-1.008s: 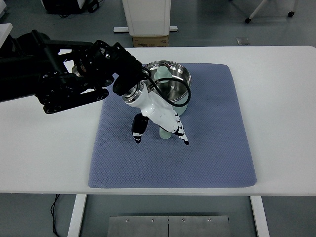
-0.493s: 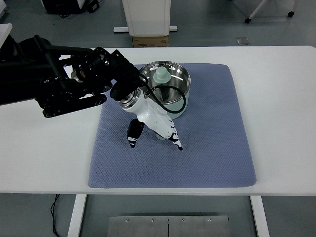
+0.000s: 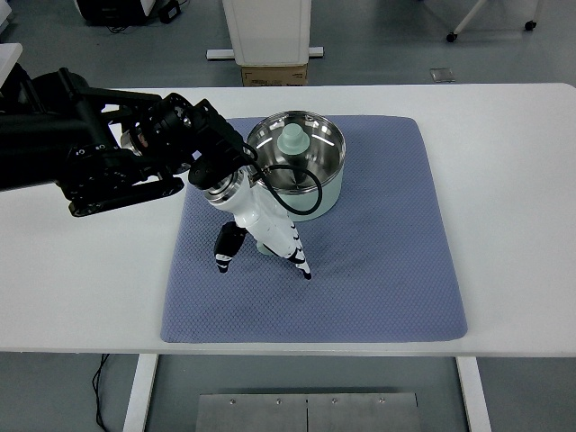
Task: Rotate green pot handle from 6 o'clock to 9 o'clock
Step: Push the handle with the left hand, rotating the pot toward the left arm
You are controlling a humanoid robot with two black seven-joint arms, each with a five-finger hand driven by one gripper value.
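Pot: green pot (image 3: 301, 166) with a shiny steel inside and a pale green knob, standing on the far middle part of the blue mat (image 3: 378, 270).
Handle: pot handle (image 3: 264, 245), pale green; only a small piece shows below the white hand, pointing toward the near left of the pot body. Most of its length is hidden.
Left hand: white left hand (image 3: 261, 243) with black fingertips, reaching down and right from a black arm (image 3: 99, 153) that enters at the picture's left edge. The palm lies over the handle, with one finger to the left of it and the others to the right. Whether the fingers actually clamp the handle cannot be made out from above.
Cable: black cable (image 3: 292, 184) looping from the wrist across the pot's near rim.
Table: white table (image 3: 513, 180) under the mat.
Hidden: the join of handle and pot, covered by the wrist.
Change: against the earlier frames, the hand and handle tip have swung leftward across the mat, and the pot body has shifted slightly left.
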